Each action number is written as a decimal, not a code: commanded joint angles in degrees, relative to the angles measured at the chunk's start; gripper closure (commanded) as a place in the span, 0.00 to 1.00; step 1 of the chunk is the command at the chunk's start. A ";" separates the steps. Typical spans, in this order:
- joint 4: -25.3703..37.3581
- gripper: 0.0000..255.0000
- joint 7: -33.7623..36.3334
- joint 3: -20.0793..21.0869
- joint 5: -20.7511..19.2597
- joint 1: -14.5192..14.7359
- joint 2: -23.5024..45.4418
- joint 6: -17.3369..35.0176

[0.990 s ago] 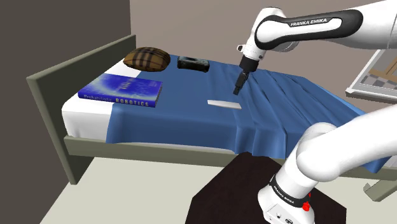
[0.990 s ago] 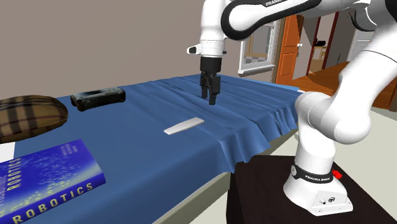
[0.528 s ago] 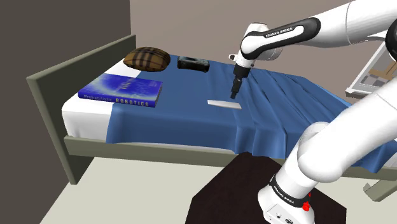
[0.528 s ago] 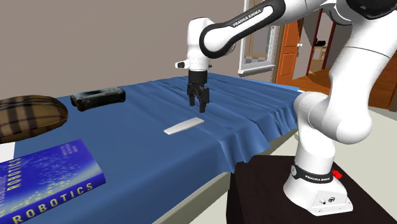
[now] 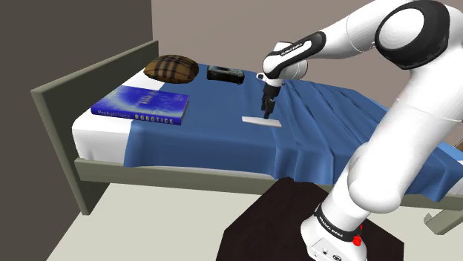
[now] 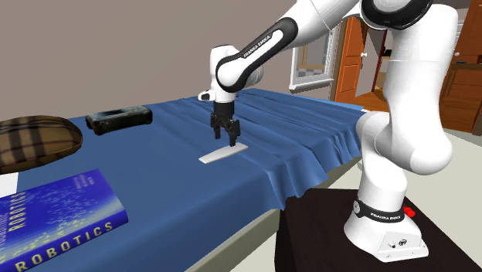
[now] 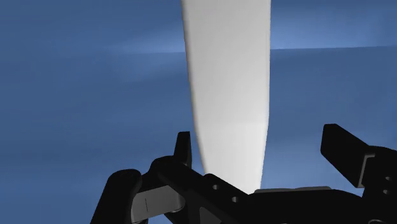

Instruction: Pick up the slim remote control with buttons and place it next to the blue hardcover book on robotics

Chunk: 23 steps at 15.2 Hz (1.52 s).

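I am working the pick-up approach: the jaws are standing wide apart, hovering just over the slim white remote (image 5: 261, 120) lying mid-frame on the blue bedspread (image 5: 215, 144). Next, I judge, descending, straddling its width, closing.

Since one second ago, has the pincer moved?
Yes. The pincer dropped and shifted toward the shoulder view's left, now just over the white remote.

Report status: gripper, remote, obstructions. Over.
Gripper open, fingers astride one end of the white remote. Remote flat on blue bedspread, not gripped. Nothing between it and the book.
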 commanded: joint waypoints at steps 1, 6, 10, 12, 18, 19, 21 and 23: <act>1.01 0.00 -3.19 -0.18 1.74 -0.19 3.24 1.78; -0.41 0.00 -4.53 0.07 3.64 -0.52 5.86 5.43; -0.79 0.00 -5.01 0.19 4.31 -0.64 6.75 6.56; -0.79 0.00 -5.01 0.19 4.31 -0.64 6.75 6.56; -0.80 1.00 -5.00 0.18 4.29 -0.64 6.73 6.55; -0.80 1.00 -4.99 0.18 4.29 -0.64 6.72 6.54; -0.81 1.00 -4.99 0.18 4.29 -0.64 6.72 6.54; -0.81 1.00 -4.99 0.18 4.29 -0.64 6.72 6.55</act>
